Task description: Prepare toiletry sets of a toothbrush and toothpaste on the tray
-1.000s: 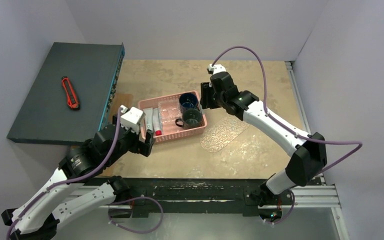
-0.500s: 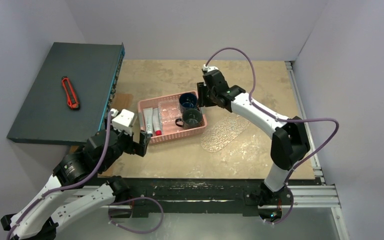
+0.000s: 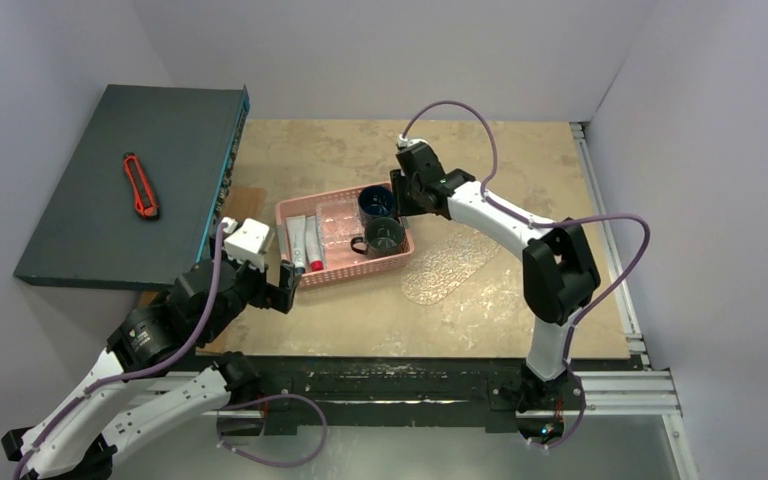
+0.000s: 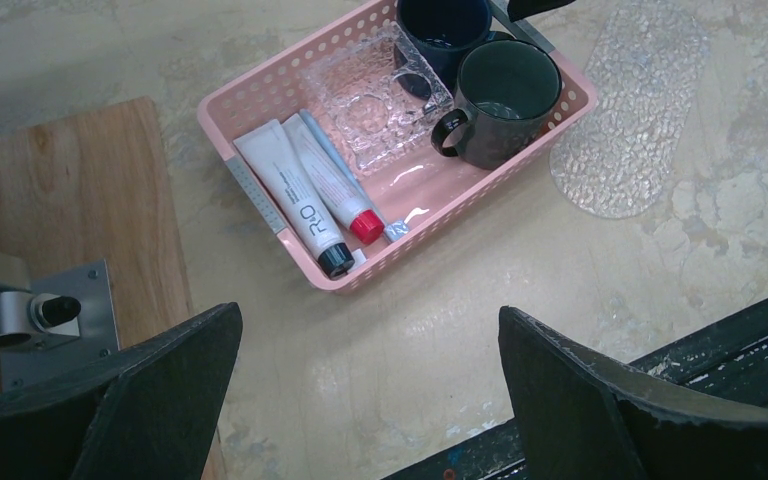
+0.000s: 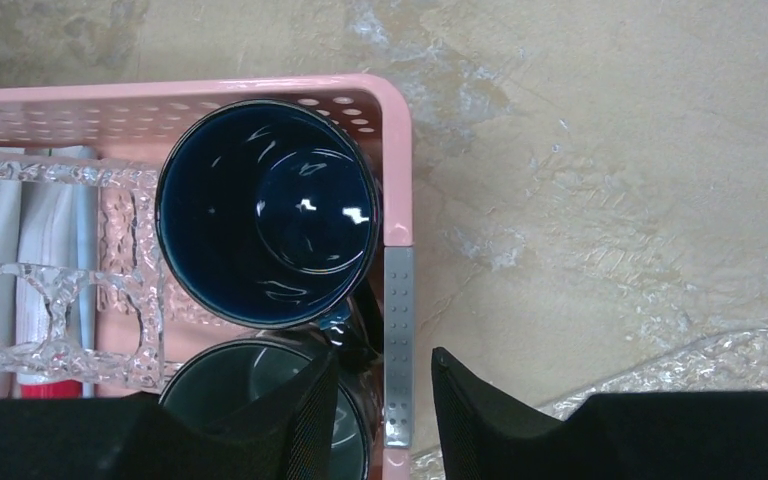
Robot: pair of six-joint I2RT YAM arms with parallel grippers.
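Observation:
The pink basket [image 3: 345, 262] holds a blue mug [image 3: 376, 202], a dark green mug [image 3: 386, 236], two silvery tubes [image 3: 305, 243] and a clear bumpy insert. In the left wrist view one tube has a red cap [image 4: 366, 226], the other a black cap [image 4: 335, 260], with a pale-blue toothbrush [image 4: 332, 157] beside them. The transparent oval tray [image 3: 450, 262] lies right of the basket and holds nothing. My right gripper [image 5: 385, 365] is open, its jaws either side of the basket's right wall [image 5: 398, 180] next to the mugs [image 5: 265, 210]. My left gripper [image 4: 365, 315] is open and empty, near the basket's front-left corner.
A dark panel [image 3: 120, 180] with a red box cutter [image 3: 140, 186] lies at the left. A wooden board [image 4: 70, 220] sits beside the basket's left end. The black rail [image 3: 400, 385] runs along the table's near edge.
My right gripper has moved left and down to the basket's right wall. My left gripper drew back a little from the basket's left end, then held still.

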